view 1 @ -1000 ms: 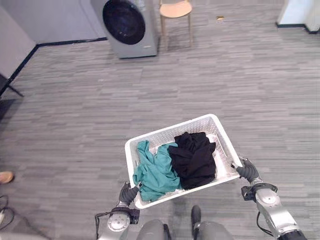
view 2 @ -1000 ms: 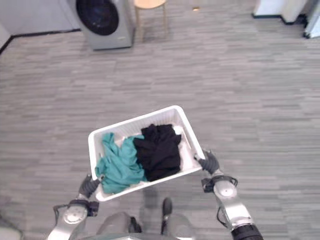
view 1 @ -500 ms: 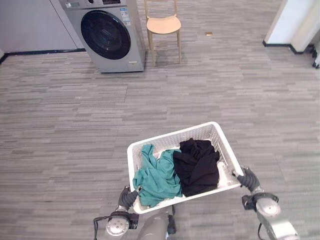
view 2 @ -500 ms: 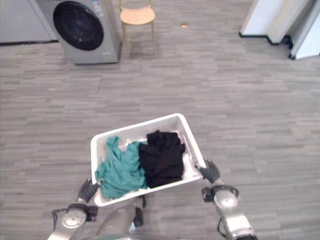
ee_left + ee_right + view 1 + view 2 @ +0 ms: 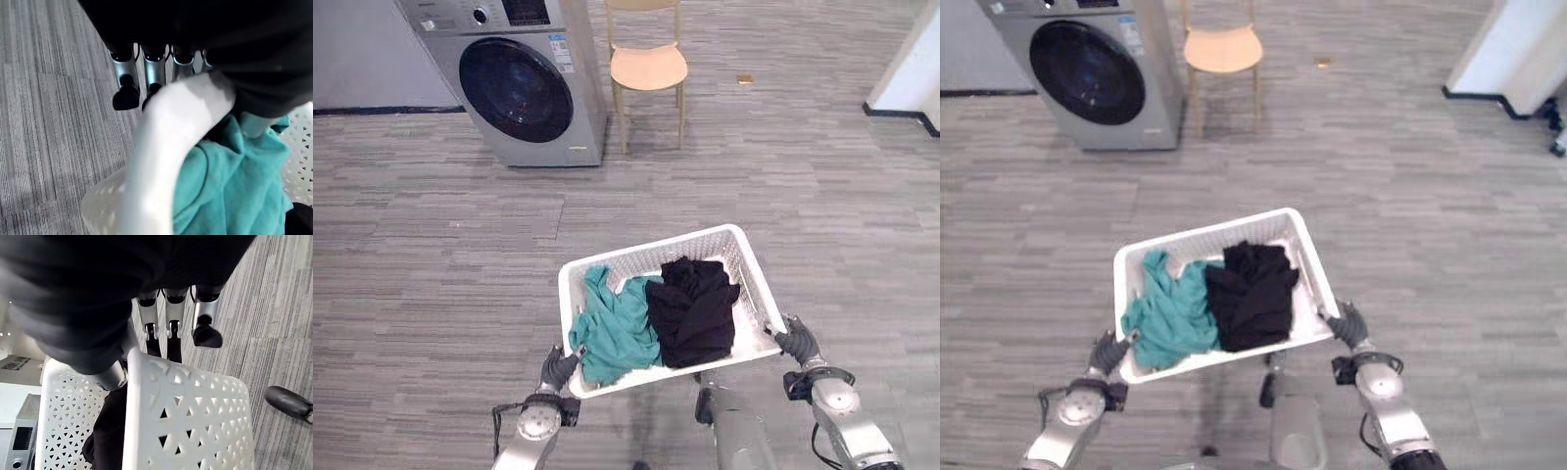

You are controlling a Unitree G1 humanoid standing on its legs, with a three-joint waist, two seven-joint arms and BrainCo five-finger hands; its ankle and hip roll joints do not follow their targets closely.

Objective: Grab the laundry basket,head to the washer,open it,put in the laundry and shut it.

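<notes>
I carry a white perforated laundry basket (image 5: pixel 636 257) above the floor, holding a teal garment (image 5: pixel 615 328) on its left and a black garment (image 5: pixel 695 308) on its right. My left hand (image 5: pixel 556 369) is shut on the basket's left rim (image 5: pixel 166 127), fingers curled under it. My right hand (image 5: pixel 797 343) is shut on the right rim (image 5: pixel 166 382). The grey front-loading washer (image 5: pixel 524 83) stands ahead to the left, its dark round door (image 5: pixel 516 88) closed.
A light wooden chair (image 5: pixel 648 67) stands just right of the washer. A white wall corner (image 5: pixel 911 69) sits at the far right. A small brown object (image 5: pixel 744 78) lies on the grey plank floor beyond the chair.
The camera has moved forward: washer and chair appear larger and nearer. Both hands keep the same hold on the basket, and the clothes lie as before.
</notes>
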